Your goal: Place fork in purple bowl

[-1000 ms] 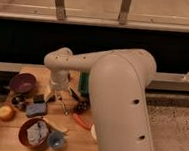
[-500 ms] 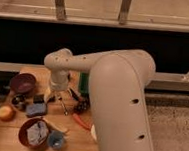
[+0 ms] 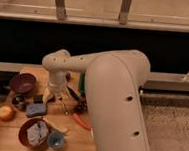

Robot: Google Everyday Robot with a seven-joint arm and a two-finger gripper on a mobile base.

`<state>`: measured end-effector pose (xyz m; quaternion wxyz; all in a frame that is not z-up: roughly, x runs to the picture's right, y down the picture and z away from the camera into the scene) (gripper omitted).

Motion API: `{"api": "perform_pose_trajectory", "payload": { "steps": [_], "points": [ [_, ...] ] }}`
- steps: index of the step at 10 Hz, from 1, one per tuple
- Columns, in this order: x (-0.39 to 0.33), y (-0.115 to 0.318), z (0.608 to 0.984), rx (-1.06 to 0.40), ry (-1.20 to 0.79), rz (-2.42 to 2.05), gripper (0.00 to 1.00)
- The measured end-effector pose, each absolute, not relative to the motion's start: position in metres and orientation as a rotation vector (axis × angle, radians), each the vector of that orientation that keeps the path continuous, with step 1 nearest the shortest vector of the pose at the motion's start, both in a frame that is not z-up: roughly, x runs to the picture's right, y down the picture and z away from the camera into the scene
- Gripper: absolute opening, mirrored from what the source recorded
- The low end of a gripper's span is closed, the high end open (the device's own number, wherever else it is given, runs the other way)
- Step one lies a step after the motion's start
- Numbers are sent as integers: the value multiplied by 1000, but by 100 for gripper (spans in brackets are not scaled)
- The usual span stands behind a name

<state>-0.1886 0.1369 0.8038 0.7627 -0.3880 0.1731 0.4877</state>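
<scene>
The purple bowl (image 3: 23,82) sits at the far left of the wooden table (image 3: 76,148). My gripper (image 3: 52,95) hangs from the white arm, pointing down, just right of the bowl and low over the table. A slim silvery fork (image 3: 63,106) slants down to the right from just below the gripper. The gripper is open and does not hold the fork; it lies on the table.
A black-handled utensil (image 3: 74,94) and a dark lump (image 3: 81,108) lie right of the gripper. An orange-red stick (image 3: 82,121) lies nearer. A blue block (image 3: 36,109), an orange fruit (image 3: 5,112), a reddish-brown bowl with a grey cloth (image 3: 32,133) and a small blue cup (image 3: 56,140) stand in front.
</scene>
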Motion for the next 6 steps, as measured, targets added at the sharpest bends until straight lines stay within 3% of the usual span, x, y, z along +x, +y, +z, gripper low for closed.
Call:
{"api": "perform_pose_trajectory", "payload": {
  "steps": [6],
  "points": [
    [-198,168,836,-878,385,1083,77]
  ]
}}
